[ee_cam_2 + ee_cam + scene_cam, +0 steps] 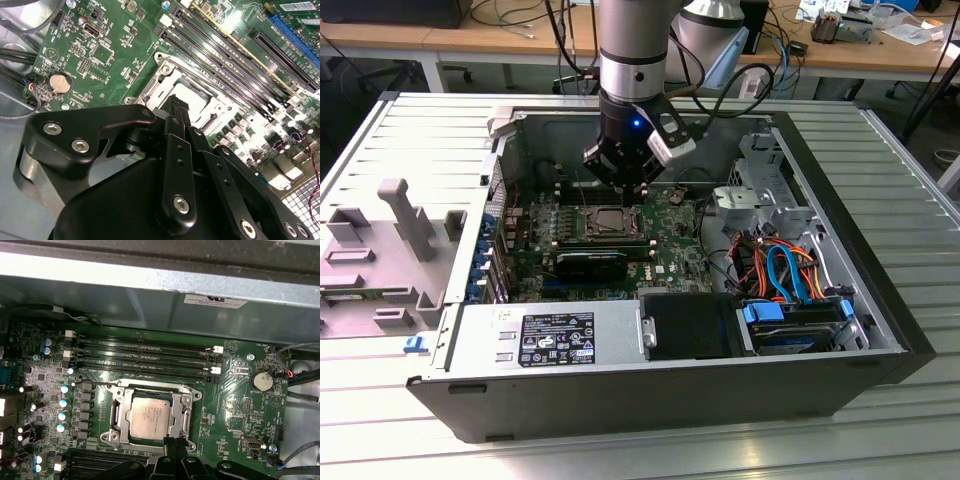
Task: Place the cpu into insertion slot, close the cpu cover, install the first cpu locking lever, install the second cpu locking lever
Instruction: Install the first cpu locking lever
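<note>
Tool (625, 183) hangs low inside the open computer case (670, 400), right over the insertion slot (116, 390). In the second wrist view its fingers (172, 107) are pressed together, gripping nothing, tips at the slot's edge. The cpu (150, 416) sits flat in the slot, with the cpu cover (184, 412) lying down around it on the green motherboard (230, 405).

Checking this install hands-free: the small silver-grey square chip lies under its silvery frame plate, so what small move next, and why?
Probably ease the shut fingers straight down onto the silvery metal frame plate's edge. The silver-grey square chip already lies under that plate, and the fingers hang right at its edge, so a short press looks enough.
</note>
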`<state>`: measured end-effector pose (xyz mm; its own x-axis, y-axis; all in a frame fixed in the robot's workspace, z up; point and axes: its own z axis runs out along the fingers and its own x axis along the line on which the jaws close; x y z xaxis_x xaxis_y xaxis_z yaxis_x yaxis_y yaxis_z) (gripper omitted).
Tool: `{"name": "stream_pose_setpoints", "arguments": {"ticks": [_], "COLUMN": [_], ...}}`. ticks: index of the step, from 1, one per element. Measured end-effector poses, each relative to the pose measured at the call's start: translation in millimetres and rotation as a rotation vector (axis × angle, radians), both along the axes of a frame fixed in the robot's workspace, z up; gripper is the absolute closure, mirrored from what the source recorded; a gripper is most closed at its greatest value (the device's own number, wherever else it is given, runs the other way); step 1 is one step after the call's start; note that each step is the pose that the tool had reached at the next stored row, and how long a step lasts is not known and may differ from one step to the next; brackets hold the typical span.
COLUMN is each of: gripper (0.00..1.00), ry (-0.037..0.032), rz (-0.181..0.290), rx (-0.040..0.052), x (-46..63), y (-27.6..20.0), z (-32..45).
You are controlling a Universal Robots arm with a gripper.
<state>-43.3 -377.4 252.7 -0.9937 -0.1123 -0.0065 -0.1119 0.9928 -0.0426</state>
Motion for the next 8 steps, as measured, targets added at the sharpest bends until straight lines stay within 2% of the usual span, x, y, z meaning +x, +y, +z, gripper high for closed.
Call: {"name": "stream_pose_setpoints", "arguments": {"ticks": [8], "gripper": [0.89], "ry": [0.0], "rz": [0.021], "rx": [0.0001], "x": [0.0], "y": [0.0], "z": [0.0]}}
